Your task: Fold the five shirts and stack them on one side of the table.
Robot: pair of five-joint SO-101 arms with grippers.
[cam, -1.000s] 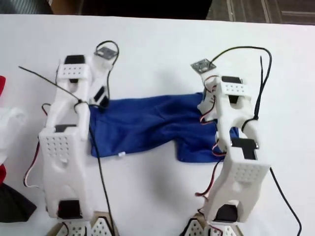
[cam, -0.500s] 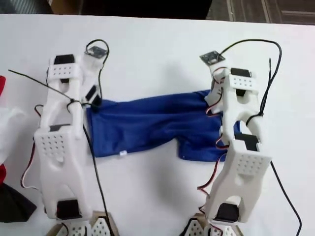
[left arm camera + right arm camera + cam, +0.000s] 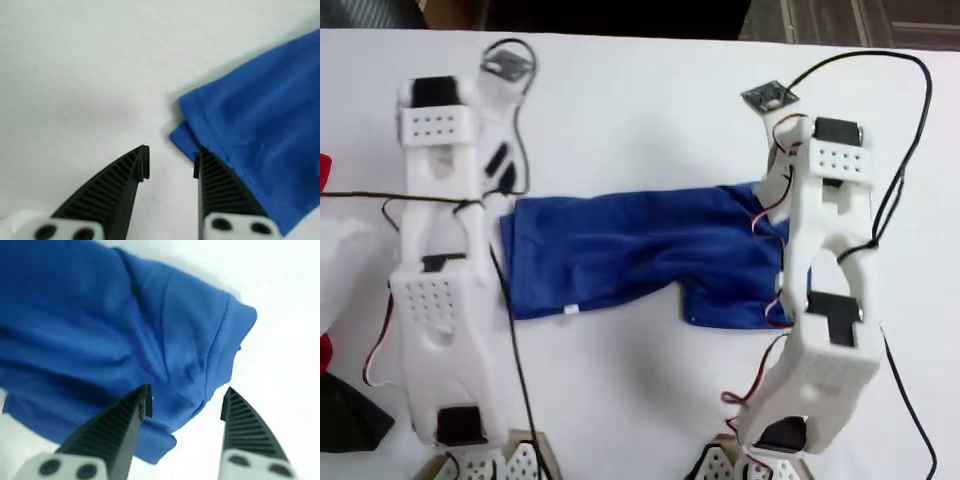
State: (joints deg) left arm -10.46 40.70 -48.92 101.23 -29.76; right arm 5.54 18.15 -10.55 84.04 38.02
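White table [image 3: 640,90] all round, and the blue shirt [image 3: 630,255] lies across its middle in a long rumpled band, one arm at each end of it. The left gripper [image 3: 170,162] sits at the shirt's left corner, fingers apart, one fingertip right against the doubled hem and the other over bare table just beside it. The right gripper [image 3: 185,402] hovers above the shirt's opposite end, fingers spread wide with the seamed corner showing between them. This looks like the moment to take both ends for a fold. Best play, I'd say: drop each gripper straight onto its corner, catch both layers of cloth rather than the top one, and close together. The flap jutting from the shirt's right end toward the arm bases could drag, so it wants an even, level lift. Beyond the shirt's left end, a heap of other clothes [image 3: 335,270] waits.
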